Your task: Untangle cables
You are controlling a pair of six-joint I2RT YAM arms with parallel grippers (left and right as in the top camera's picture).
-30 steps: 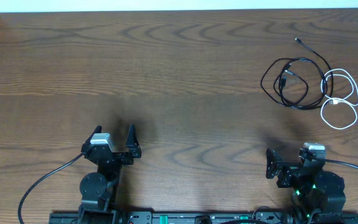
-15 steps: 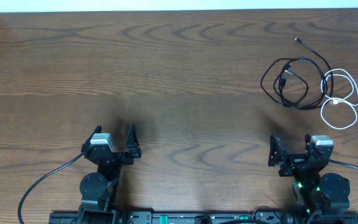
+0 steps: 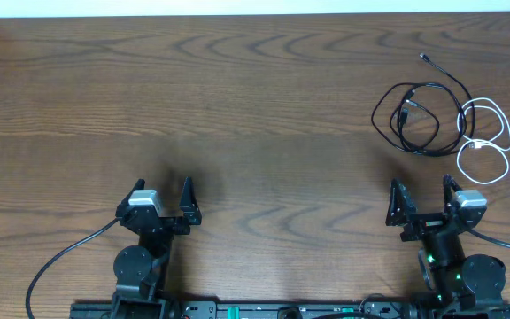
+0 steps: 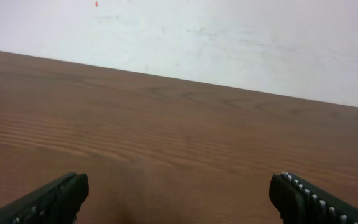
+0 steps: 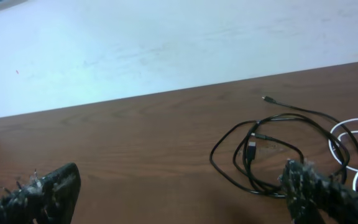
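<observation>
- The left fingers [image 3: 187, 191] stand wide apart with nothing between them, in the lower left of the overhead frame. In the left wrist view their tips [image 4: 55, 196] sit in the two bottom corners.
- The right fingers [image 3: 397, 198] are spread just as wide and hold nothing, in the lower right of the overhead frame.
- In the right wrist view one right fingertip [image 5: 319, 190] overlaps the near rim of the black loop. From overhead the tips are apart from both cords, which lie higher in the frame.
- The black cable [image 3: 405, 113] lies coiled in loops in the upper right of the overhead frame. One plug end trails up toward the far edge of the bench [image 3: 255, 106].
- The white cable [image 3: 506, 133] curls just right of it, crossing the black loops where they meet. Its outer bend is close to the right edge of the frame.
- Plain wood grain fills the centre and left of the overhead view, from the fingers up to the far edge.
- A pale wall [image 4: 229, 37] meets that far edge. The bench's left edge shows at the upper left corner.
</observation>
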